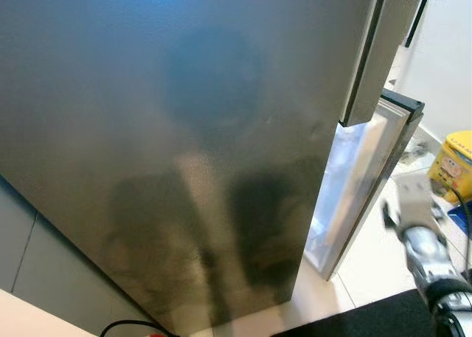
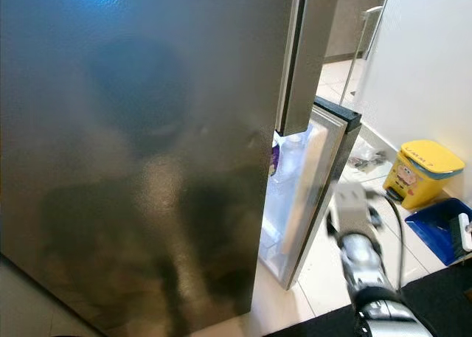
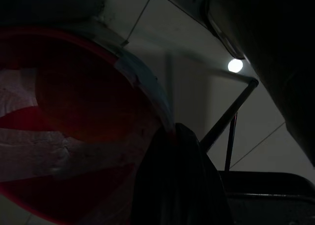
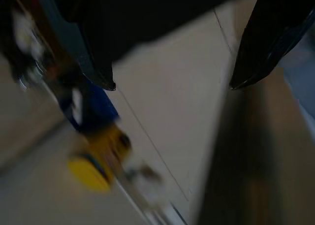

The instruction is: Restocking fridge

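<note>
A tall steel fridge (image 2: 133, 153) stands right in front of the robot, its brushed side wall taking up most of the head views. The fridge's long axis runs floor to ceiling, though it leans across the picture because the head is tilted. The side wall faces the robot and carries a dim, blurred reflection.

At the fridge's right edge a lower door (image 2: 317, 182) stands ajar, swung out toward the right. Through the gap the lit white interior (image 2: 284, 182) shows, with a small dark item on an upper shelf, too blurred to name.

The right arm (image 2: 361, 256) reaches forward low on the right, near the open door, blurred. In the right wrist view, the right gripper (image 4: 172, 87) has its two black fingers spread wide, with bare floor between them.

On the pale tiled floor (image 2: 324, 271) to the right stand a yellow bin (image 2: 420, 171) and a blue dustpan (image 2: 442, 234).

The left wrist view is very dark. A red bucket (image 3: 74, 136) sits close against one black finger (image 3: 177, 185); whether the left gripper is released or clenched cannot be told.
</note>
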Motion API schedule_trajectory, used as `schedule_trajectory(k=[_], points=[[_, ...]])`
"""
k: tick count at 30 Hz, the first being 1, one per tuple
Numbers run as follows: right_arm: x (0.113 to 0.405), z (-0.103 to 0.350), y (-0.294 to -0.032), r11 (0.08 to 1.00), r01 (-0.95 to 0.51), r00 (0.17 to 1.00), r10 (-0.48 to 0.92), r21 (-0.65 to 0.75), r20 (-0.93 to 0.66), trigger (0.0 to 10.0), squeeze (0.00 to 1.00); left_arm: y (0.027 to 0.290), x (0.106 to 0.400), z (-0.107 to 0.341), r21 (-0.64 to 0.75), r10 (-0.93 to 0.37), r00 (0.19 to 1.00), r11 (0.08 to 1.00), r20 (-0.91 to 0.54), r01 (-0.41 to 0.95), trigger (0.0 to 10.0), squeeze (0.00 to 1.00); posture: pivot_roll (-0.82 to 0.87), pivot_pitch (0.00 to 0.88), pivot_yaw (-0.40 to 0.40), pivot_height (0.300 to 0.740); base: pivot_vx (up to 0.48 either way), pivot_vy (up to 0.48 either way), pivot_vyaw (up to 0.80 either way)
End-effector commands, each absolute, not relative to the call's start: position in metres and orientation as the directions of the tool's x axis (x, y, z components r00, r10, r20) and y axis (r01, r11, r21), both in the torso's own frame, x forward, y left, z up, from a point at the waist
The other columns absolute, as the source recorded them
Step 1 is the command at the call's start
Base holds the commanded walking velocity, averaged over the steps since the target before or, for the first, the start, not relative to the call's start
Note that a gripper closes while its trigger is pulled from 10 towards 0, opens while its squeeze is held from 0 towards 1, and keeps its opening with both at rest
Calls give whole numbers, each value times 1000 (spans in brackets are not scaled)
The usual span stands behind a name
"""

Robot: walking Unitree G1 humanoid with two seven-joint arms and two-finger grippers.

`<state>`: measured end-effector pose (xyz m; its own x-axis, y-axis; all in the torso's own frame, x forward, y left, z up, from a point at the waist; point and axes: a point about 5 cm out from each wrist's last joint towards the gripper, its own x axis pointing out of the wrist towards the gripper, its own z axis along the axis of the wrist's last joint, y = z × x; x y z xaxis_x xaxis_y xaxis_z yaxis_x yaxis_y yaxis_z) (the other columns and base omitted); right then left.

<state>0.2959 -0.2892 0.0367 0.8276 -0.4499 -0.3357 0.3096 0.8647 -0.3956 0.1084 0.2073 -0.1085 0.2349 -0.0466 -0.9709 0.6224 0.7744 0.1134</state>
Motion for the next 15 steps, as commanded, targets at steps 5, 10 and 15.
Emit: schedule_trajectory(k=[5,10,15], points=[[248,-14,-286,887,252,713,-441,-388,-545,10000,0,209,109,-108,122,-38,238,772,-971,624,10000,0,-32,0,21,740,0,0,0],[198,-57,-270,921,123,589,-367,-369,-720,10000,0,207,111,-108,123,-41,243,774,-969,622,10000,0,-28,0,14,740,0,0,0],[135,-90,-255,943,-5,417,-301,-334,-857,10000,0,205,113,-108,120,-45,244,776,-969,620,10000,0,-25,0,11,740,0,-280,0]])
